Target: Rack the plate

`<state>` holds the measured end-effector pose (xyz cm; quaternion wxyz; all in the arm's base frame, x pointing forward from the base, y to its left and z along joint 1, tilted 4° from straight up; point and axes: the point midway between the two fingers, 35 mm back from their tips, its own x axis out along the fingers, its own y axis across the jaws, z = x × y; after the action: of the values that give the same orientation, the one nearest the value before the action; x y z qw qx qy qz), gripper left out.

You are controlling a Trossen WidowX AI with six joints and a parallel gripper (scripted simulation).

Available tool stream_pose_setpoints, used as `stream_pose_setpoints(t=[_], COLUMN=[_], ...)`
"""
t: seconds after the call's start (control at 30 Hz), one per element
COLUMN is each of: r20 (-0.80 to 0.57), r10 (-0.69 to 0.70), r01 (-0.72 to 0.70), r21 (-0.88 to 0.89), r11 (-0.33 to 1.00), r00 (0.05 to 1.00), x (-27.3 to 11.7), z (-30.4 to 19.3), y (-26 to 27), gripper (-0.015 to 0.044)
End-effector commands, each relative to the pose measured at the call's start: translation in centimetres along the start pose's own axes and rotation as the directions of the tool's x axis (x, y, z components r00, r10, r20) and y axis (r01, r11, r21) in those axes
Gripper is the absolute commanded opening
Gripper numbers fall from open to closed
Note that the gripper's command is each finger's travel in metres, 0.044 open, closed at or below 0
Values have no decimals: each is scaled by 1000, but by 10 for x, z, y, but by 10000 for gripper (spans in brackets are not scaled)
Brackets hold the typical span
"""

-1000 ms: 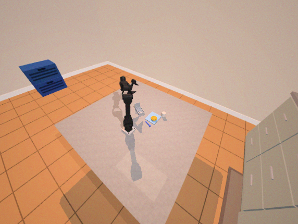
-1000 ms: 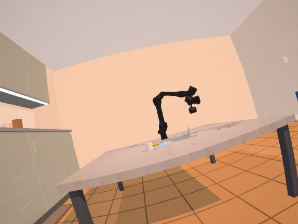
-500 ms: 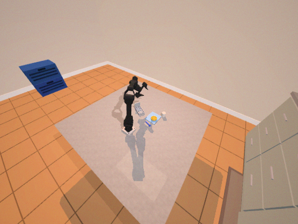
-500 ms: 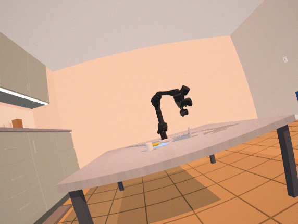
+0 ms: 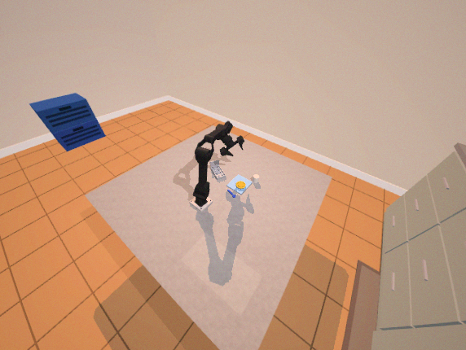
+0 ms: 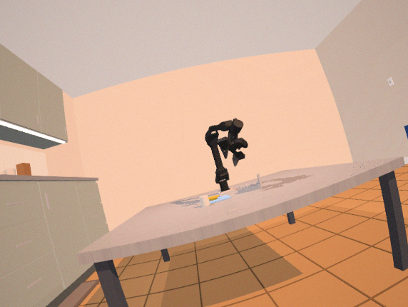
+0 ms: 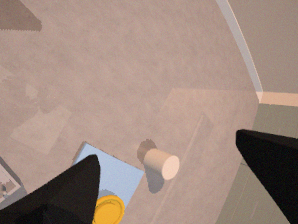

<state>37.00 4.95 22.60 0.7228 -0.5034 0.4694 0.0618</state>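
Yellow round plate [image 5: 240, 185] [image 6: 214, 198] [image 7: 109, 212] lies flat on the light-blue square mat [image 5: 233, 184] [image 6: 225, 199] [image 7: 116, 172] on the desk [image 5: 163, 212] [image 6: 214, 218] [image 7: 95, 75]. Likely light, stiff, maybe slick; can't tell material. Best hold: pinch the rim, one finger over, one under or across the edge, leaving the opposite edge free for a slot. Low profile, so a shallow grip may slip. Beside the mat: cream cylinder [image 5: 256, 177] [image 6: 205, 200] [image 7: 162, 162], blue utensil [image 5: 231, 193]. Grey dish rack [image 5: 217, 171] [image 6: 250, 187] [image 7: 9, 182] stands nearby. End effector [image 5: 234, 147] [image 6: 230, 160] [image 7: 169, 151] is above, nearly fully open, holding nothing.
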Motion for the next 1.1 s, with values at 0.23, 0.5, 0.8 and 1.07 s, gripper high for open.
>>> stream_pose_setpoints(t=[0.23, 0.5, 0.8, 1.07], r20=[-87, -108, -77, -36], r10=[211, 366, 521, 591], r01=[-186, -292, -364, -382], r21=[228, 419, 628, 731], r11=[956, 860, 687, 566], r00=[974, 924, 850, 806], x=[16, 16, 7, -3], z=[-64, -110, -156, -177], y=[-16, -20, -19, -17], gripper=[400, 400, 400, 400])
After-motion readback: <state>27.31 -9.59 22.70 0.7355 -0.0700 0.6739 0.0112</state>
